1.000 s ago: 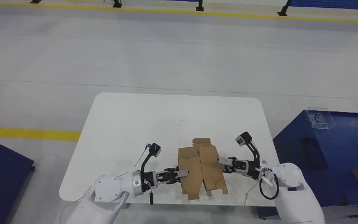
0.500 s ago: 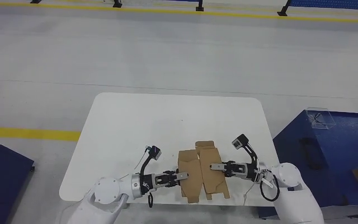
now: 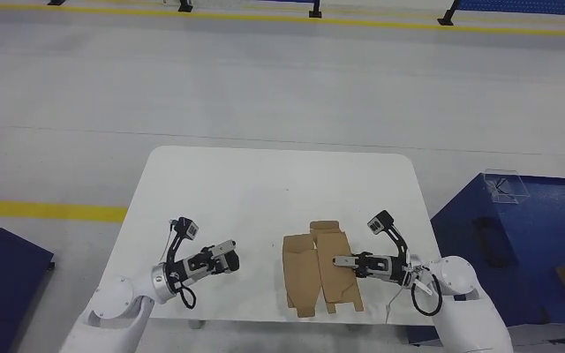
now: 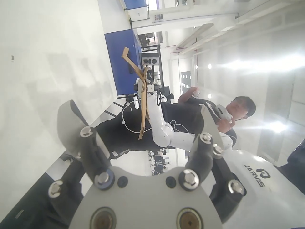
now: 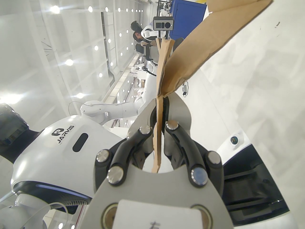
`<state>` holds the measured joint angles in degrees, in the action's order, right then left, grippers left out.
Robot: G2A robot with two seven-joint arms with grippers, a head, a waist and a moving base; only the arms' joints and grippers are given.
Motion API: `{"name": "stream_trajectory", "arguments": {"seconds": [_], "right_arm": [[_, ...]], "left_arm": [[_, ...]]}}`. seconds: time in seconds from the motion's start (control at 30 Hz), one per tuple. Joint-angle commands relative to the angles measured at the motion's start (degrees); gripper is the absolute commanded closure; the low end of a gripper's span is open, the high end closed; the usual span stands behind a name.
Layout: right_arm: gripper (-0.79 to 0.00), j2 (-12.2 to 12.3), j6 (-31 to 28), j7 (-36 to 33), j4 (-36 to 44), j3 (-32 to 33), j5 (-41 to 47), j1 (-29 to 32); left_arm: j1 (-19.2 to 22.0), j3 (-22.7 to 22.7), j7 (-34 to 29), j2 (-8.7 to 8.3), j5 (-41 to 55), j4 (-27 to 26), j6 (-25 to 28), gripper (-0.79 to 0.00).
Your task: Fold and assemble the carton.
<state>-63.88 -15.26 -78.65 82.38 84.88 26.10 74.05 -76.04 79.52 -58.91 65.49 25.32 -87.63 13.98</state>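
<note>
The carton (image 3: 320,269) lies in the lower middle of the frame. It is a flat brown blank with two long panels side by side and small flaps at its far end. Its near end comes close to the front edge of the table (image 3: 265,176), so there is very little room on that side. The right gripper (image 3: 342,262) is at the right long side of the carton. In the right wrist view its fingers (image 5: 143,117) are pressed together on the cardboard edge, and one flap bends away beyond them. It seems that the carton is held a little off the table on this side, but from above I cannot tell this surely.

The left gripper (image 3: 231,259) is in the lower left part of the frame, well apart from the carton, with a strip of bare white table between them. Its fingers (image 4: 71,113) are spread wide apart. Past the carton, toward the upper part of the frame, the white table top stretches on to its rounded far corners.

Just beside the right edge of the table stands a blue cabinet (image 3: 512,238) with a small clear box (image 3: 503,185) on top, and it is near the right arm. A yellow floor line (image 3: 62,212) runs at the left of the frame. Another blue object (image 3: 18,265) is at the lower left corner, apart from the table.
</note>
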Motion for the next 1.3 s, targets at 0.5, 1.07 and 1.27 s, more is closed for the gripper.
{"name": "stream_trajectory", "arguments": {"seconds": [0.5,1.07,1.27], "right_arm": [[0.000,-0.4,-16.5,16.4,33.4,3.0,3.4,-3.6],[0.000,-0.7,-14.4,23.4,35.4,-1.1,-2.5,-4.1],[0.000,-1.2,7.3,23.7,32.6,-4.9,36.4,-1.3]], "left_arm": [[0.1,0.1,0.0,0.00,0.5,0.4,-0.2,-0.785],[0.1,0.1,0.0,0.00,0.5,0.4,-0.2,-0.785],[0.1,0.1,0.0,0.00,0.5,0.4,-0.2,-0.785]]}}
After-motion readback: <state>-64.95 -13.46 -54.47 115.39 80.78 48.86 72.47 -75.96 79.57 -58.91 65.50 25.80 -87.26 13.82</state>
